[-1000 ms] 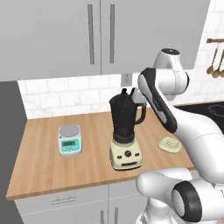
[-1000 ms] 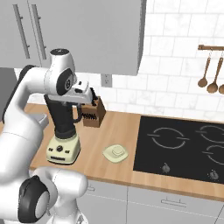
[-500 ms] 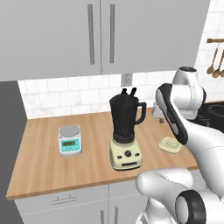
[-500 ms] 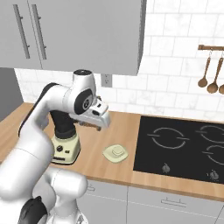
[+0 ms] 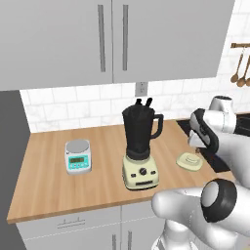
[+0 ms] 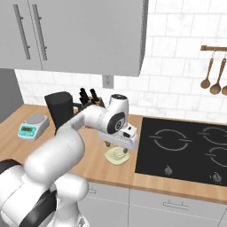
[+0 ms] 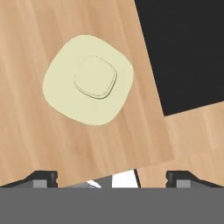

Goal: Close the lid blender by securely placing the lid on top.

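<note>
The blender [image 5: 141,146] stands mid-counter, a dark jar on a cream base with black knobs, its mouth uncovered; from the right base view my arm hides most of the blender [image 6: 59,110]. The lid [image 5: 189,161] [image 6: 116,156], a pale cream-green disc with a raised centre, lies flat on the wood to the blender's right, beside the cooktop. My gripper [image 5: 196,144] [image 6: 117,147] hangs just above it, pointing down. In the hand view the lid [image 7: 89,85] lies ahead of the gripper [image 7: 111,177], whose fingertips [image 7: 43,177] stand wide apart and open, holding nothing.
A black cooktop [image 6: 181,146] [image 7: 183,48] borders the lid on the right. A teal-and-silver scale [image 5: 78,156] [image 6: 30,126] sits left of the blender. A knife block [image 6: 88,95] stands at the wall behind it. Utensils [image 6: 213,75] hang at the right.
My arm has swung from beside the blender's jar to the right and down over the lid. The gripper's jaws have spread from half closed to wide open.
</note>
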